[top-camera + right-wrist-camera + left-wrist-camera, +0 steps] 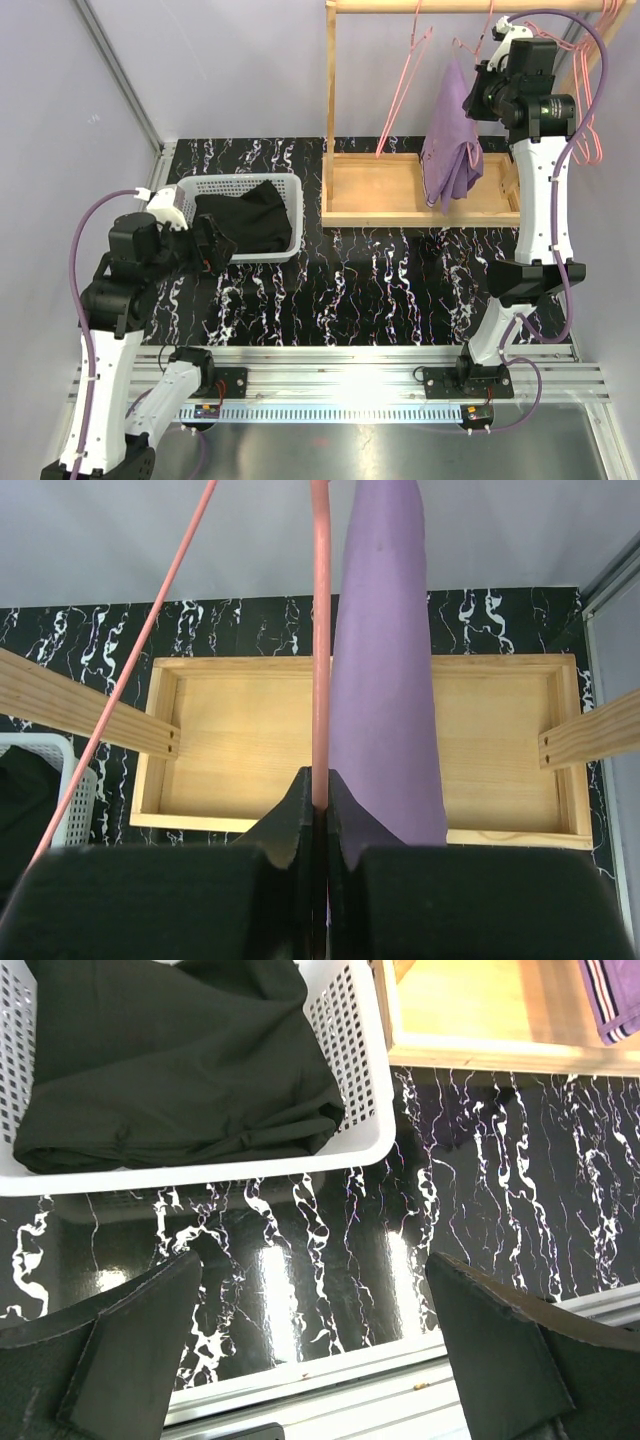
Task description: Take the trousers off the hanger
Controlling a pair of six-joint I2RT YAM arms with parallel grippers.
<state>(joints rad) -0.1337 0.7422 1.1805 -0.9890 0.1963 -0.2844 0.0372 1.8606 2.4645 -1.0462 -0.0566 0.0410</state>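
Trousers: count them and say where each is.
2. The black trousers lie in the white basket; the purple trousers hang from a pink hanger at the wooden rack. More could be hidden beneath the black ones.

A wooden rack with a tray base stood on the black marbled table. Left of the rack sat a white perforated basket, seemingly just short of touching its tray.

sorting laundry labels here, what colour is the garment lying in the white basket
Plain black. The black trousers show best in the left wrist view.
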